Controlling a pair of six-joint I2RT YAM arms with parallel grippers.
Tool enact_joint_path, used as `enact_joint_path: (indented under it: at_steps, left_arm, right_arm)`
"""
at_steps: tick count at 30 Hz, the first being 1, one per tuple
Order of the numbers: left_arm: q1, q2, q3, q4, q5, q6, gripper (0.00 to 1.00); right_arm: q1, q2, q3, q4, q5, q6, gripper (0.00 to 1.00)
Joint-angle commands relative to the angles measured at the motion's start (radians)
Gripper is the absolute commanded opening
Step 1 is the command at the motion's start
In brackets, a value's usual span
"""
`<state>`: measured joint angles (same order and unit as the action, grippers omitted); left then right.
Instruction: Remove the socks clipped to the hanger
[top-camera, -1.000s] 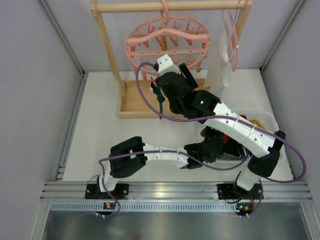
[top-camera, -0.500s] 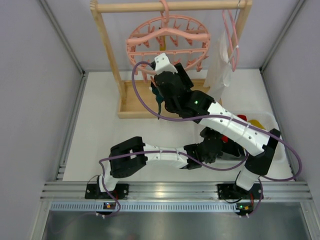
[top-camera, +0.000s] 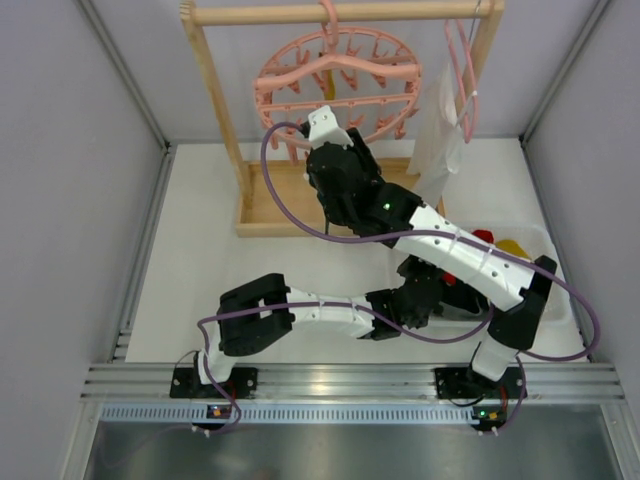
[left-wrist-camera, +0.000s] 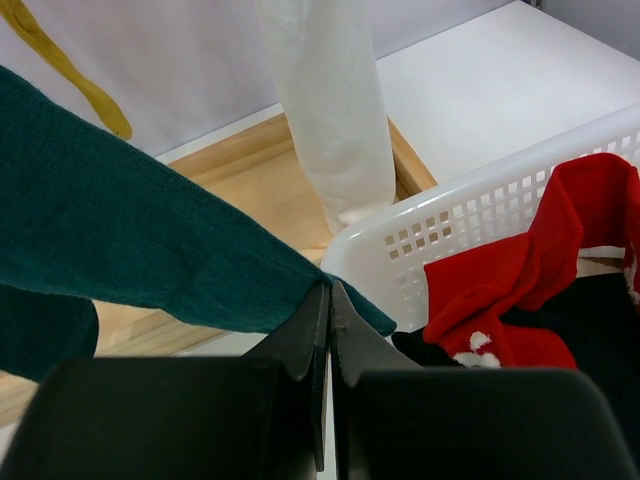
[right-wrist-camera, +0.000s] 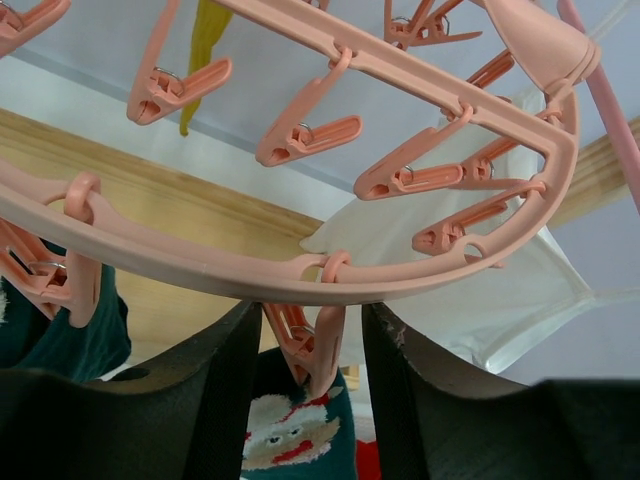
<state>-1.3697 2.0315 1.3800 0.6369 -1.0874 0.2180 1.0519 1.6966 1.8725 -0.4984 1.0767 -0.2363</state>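
Observation:
The round pink hanger (top-camera: 335, 75) hangs from a wooden rail. In the right wrist view its rim (right-wrist-camera: 200, 265) crosses just above my right gripper (right-wrist-camera: 312, 312), which is open. Its fingers stand either side of a pink peg (right-wrist-camera: 318, 355) that clips a teal sock with a Santa face (right-wrist-camera: 290, 440). A yellow sock (right-wrist-camera: 205, 50) hangs from a far peg. My left gripper (left-wrist-camera: 328, 295) is shut, with the toe end of a taut teal sock (left-wrist-camera: 130, 240) pinched at its tips. A red sock (left-wrist-camera: 510, 280) lies in the white basket (left-wrist-camera: 450, 225).
The wooden rack (top-camera: 215, 90) stands at the back, with its base board on the table. A large white cloth (top-camera: 435, 140) and a plain thin pink hanger (top-camera: 462, 80) hang at its right end. The basket (top-camera: 550, 270) sits at the right, partly under my right arm (top-camera: 440, 235).
My right arm has shifted only slightly under the hanger's rim. The teal sock that hung below the hanger is now mostly covered by my right gripper. The left arm has barely moved.

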Motion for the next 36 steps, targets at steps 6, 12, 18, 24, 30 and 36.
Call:
enact_joint_path:
  at_steps: [6, 12, 18, 24, 30, 36]
  left_arm:
    - [-0.006, -0.065, -0.006, 0.060, 0.012, -0.012, 0.00]
    - [0.004, -0.074, -0.013, 0.060, 0.012, -0.017, 0.00]
    - [0.009, -0.082, -0.027, 0.058, 0.024, -0.025, 0.00]
    - [0.009, -0.077, -0.053, 0.060, 0.037, -0.039, 0.00]
    - [0.009, -0.082, -0.087, 0.058, 0.040, -0.068, 0.00]
    - [0.008, -0.111, -0.108, 0.058, 0.037, -0.075, 0.00]
  right_arm:
    - [0.005, 0.000, -0.024, 0.075, 0.037, -0.018, 0.28]
    - [0.007, -0.003, -0.032, 0.081, 0.026, -0.014, 0.14]
    - [0.007, -0.002, -0.021, 0.074, 0.006, 0.005, 0.00]
    - [0.008, -0.028, -0.024, 0.075, -0.038, 0.028, 0.00]
    - [0.008, -0.048, -0.046, 0.100, -0.054, 0.015, 0.00]
    - [0.003, -0.048, -0.041, 0.100, -0.072, 0.023, 0.00]
